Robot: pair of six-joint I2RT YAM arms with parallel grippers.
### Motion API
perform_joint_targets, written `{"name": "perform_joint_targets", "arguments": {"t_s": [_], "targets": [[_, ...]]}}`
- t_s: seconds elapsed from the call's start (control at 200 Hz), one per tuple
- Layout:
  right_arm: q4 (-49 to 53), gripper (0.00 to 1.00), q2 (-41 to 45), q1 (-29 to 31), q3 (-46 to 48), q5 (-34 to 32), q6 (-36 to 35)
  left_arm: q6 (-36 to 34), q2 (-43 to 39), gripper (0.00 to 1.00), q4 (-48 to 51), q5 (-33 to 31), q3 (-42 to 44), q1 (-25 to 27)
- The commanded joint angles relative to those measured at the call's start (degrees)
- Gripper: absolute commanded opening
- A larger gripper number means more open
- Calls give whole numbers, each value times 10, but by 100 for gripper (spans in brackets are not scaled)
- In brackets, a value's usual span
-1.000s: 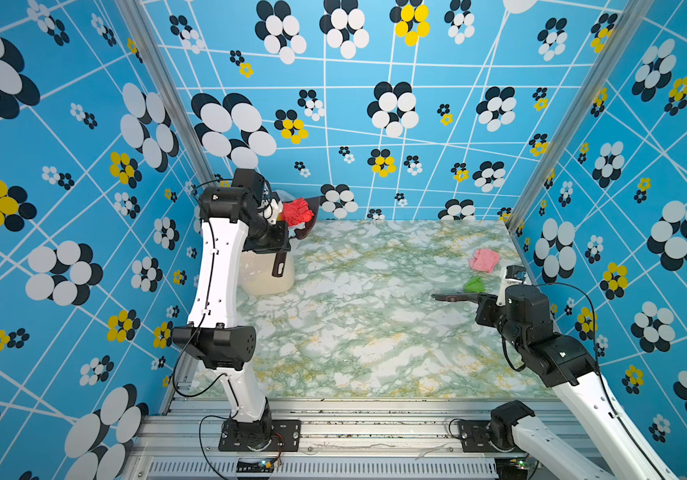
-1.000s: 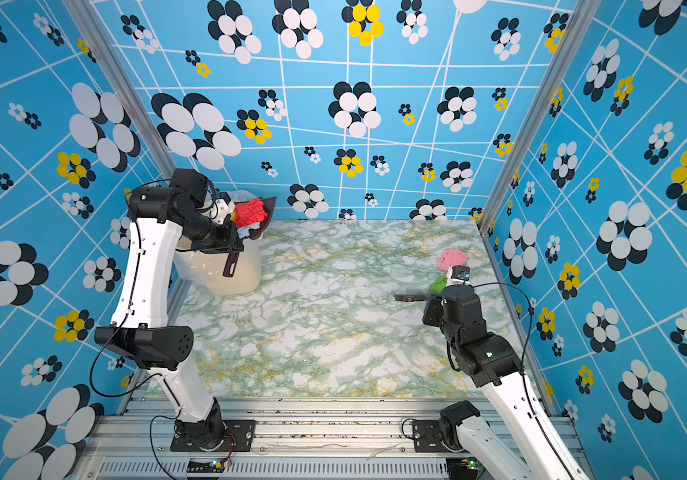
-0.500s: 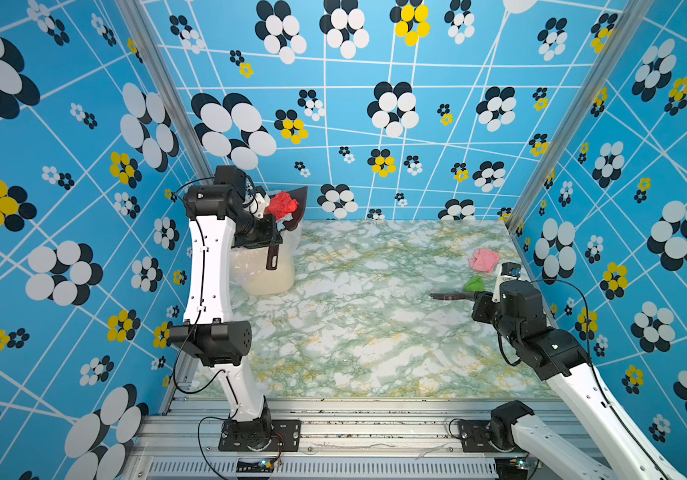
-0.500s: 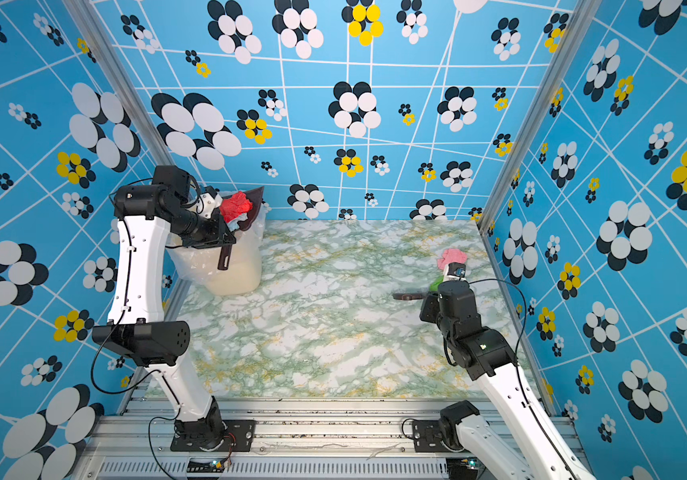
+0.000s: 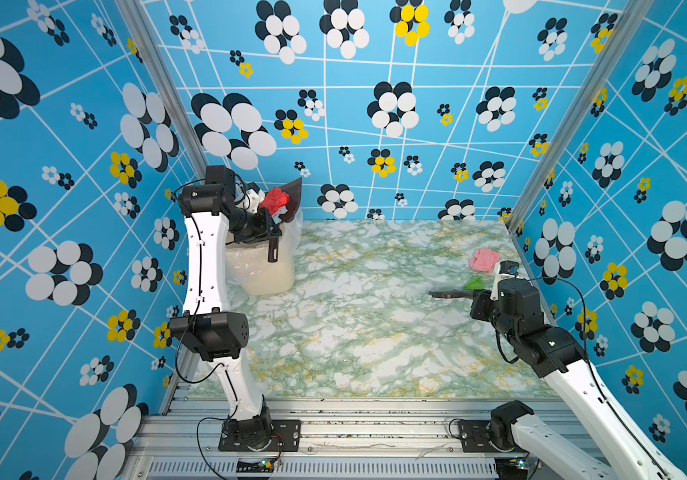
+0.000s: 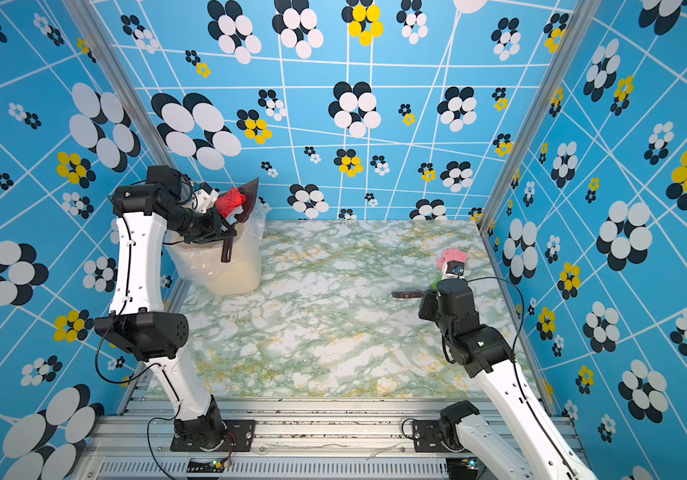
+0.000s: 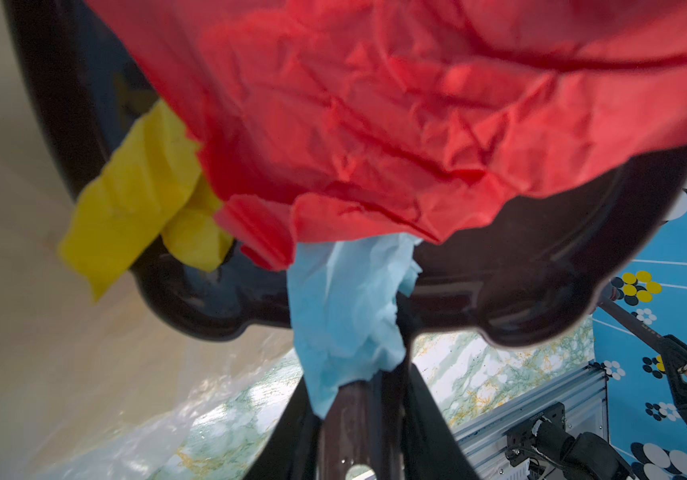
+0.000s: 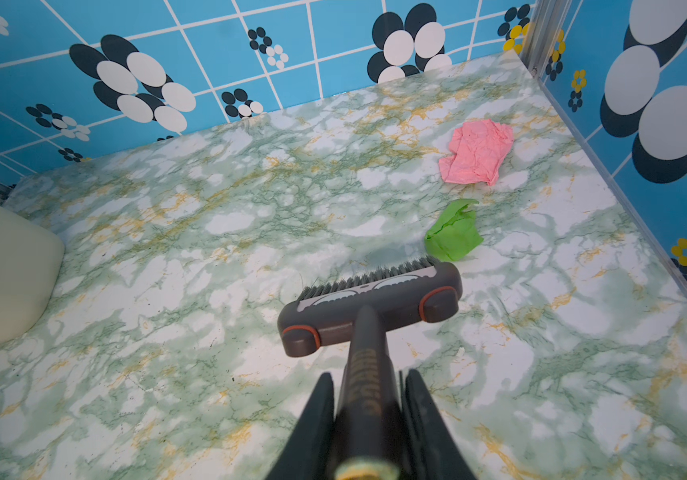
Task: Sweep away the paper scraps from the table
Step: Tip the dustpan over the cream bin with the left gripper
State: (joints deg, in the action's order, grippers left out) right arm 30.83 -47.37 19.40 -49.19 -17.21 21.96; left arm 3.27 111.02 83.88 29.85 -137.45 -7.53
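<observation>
My left gripper [image 7: 360, 390] is shut on the handle of a dark dustpan [image 5: 293, 193], held raised and tilted above the bin [image 5: 267, 274] at the back left. A red scrap [image 7: 396, 124], a yellow scrap [image 7: 138, 208] and a light blue scrap [image 7: 346, 307] lie in the pan; the yellow one hangs over its rim. My right gripper [image 8: 369, 376] is shut on the handle of a grey brush [image 8: 371, 311] low over the table [image 5: 375, 324] at the right. A green scrap [image 8: 454, 232] lies just beyond the bristles, a pink scrap [image 8: 477, 151] farther on.
The cream bin [image 6: 229, 270] carries a clear plastic liner [image 5: 292, 232] and stands in the back left corner. Blue flower-patterned walls close in three sides; the right wall [image 8: 645, 166] runs close to the pink and green scraps. An aluminium frame [image 5: 333, 415] edges the front.
The left arm has carried the loaded dustpan a little to the left and up, over the bin. The right arm and the brush have hardly moved.
</observation>
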Motion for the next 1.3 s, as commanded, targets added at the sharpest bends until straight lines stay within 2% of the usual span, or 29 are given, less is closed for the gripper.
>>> {"name": "perform_joint_targets", "arguments": {"t_s": [0.0, 0.58, 0.835, 1.294], "targets": [[-25, 0, 3, -2, 0, 0, 11, 2, 5, 0, -25, 43, 11, -9], [-25, 0, 8, -3, 2, -1, 11, 43, -34, 0, -98, 172, 97, -42], [-30, 0, 8, -2, 5, 3, 14, 57, -48, 0, -126, 207, 136, -66], [-35, 0, 11, -2, 11, 4, 13, 62, -80, 0, -140, 229, 175, -79]]}}
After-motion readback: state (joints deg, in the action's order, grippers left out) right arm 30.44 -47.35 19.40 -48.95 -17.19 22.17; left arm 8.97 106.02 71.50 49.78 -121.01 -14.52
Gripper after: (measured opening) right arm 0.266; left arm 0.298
